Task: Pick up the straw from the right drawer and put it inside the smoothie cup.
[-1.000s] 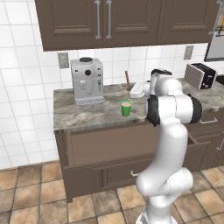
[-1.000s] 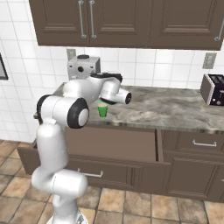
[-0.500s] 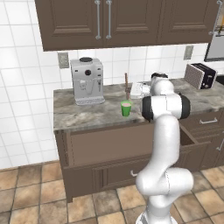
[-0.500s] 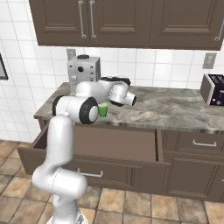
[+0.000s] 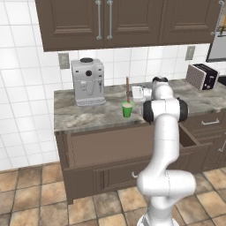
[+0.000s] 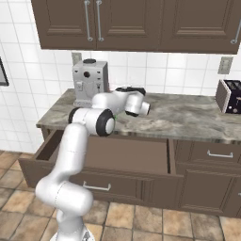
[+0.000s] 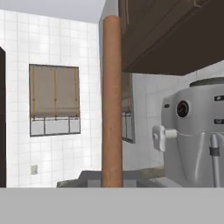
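The gripper [image 5: 137,92] grasps the straw [image 5: 127,89], which stands upright above the smoothie cup [image 5: 127,109] — the cup sits at about 6 o'clock from it, on the counter [image 5: 88,115]. I judge the main risk is a miss: the thin, stiff stick could strike the pale rim and tip the small, light green tumbler. The left drawer [image 6: 141,154] stands open — dark panelled wood. At 9 o'clock of the cup is the boxy grey coffee machine [image 5: 88,81].

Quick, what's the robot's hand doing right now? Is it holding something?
Gripper: shut on the straw, held upright just above the smoothie cup.
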### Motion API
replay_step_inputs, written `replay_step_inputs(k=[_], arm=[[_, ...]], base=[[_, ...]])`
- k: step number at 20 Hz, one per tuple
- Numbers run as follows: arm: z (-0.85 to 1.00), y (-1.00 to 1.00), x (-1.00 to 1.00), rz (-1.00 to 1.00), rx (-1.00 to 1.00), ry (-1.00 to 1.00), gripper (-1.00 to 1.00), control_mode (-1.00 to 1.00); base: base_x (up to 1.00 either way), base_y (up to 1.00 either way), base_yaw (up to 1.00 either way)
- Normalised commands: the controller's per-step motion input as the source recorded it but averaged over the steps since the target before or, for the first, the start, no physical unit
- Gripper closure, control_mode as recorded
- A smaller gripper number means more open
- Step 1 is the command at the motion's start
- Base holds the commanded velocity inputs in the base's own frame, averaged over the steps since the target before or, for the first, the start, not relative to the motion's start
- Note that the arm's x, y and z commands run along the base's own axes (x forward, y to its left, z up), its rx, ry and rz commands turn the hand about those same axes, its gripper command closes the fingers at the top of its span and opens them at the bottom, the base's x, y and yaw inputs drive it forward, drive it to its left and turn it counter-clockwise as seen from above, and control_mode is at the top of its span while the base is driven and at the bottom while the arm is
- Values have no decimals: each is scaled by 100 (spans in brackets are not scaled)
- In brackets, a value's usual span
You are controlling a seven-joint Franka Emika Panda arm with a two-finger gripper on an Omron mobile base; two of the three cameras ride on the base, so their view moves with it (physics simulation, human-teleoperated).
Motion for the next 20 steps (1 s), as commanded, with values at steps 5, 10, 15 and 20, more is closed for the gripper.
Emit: replay_step_inputs(k=[5, 10, 15, 20], arm=[[-24, 0, 14, 3, 0, 0, 100, -100], [-7, 8, 12, 1, 0, 0, 100, -100], [0, 11, 5, 0, 0, 0, 100, -100], [-3, 4, 5, 0, 0, 0, 100, -100]], base=[[0, 0, 0], [0, 0, 0], [0, 0, 0], [0, 0, 0]])
